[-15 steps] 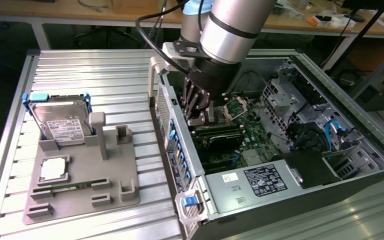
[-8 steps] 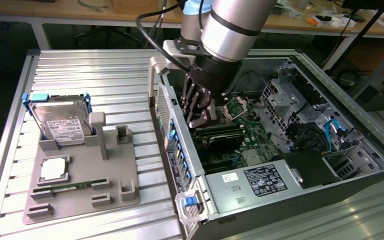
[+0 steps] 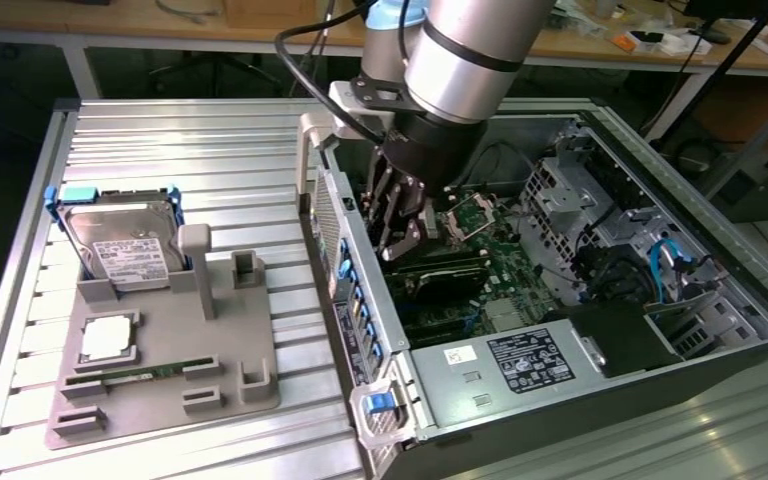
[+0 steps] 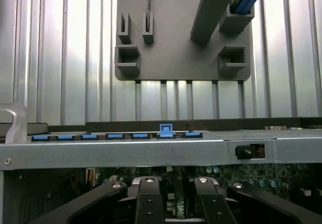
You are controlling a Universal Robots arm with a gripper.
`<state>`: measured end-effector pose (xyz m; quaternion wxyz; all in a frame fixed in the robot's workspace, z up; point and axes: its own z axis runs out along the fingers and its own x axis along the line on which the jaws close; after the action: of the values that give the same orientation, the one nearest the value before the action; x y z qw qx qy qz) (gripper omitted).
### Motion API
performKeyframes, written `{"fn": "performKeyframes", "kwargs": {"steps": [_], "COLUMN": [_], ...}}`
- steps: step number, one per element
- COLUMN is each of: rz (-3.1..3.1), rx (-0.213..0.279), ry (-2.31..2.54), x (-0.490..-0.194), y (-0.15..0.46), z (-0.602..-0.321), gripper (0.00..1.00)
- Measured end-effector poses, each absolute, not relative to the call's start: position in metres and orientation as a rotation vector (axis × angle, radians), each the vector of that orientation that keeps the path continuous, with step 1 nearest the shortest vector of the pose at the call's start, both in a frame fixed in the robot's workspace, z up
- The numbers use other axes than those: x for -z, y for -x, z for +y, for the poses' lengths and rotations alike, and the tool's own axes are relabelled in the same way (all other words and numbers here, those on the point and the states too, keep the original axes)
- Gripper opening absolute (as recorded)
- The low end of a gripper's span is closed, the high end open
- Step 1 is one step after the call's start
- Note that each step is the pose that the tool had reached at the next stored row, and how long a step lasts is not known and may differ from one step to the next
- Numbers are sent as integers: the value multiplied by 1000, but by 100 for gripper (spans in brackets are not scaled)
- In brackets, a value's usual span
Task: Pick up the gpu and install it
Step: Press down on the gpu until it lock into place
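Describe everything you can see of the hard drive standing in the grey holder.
The hard drive is a boxy unit with a silver metal casing and a white printed label with dark text across its broad face. It stands on edge, leaning back, at the far end of the grey holder on the exterior view's left. A blue plastic carrier frames its upper edge and sides. Its lower edge sits in the holder's slot, and nothing else touches it.
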<state>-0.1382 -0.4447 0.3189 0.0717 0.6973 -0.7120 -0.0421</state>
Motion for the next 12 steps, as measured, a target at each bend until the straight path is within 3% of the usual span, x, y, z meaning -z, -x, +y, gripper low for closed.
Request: {"fn": "performKeyframes", "kwargs": {"steps": [1, 5, 12], "rz": [-2140, -2140, -2140], "rx": [127, 126, 127], "ry": [-2096, -2096, -2096], "x": [-319, -318, -310], "y": [138, 138, 138], "z": [-445, -445, -442], "gripper": [31, 50, 50]}}
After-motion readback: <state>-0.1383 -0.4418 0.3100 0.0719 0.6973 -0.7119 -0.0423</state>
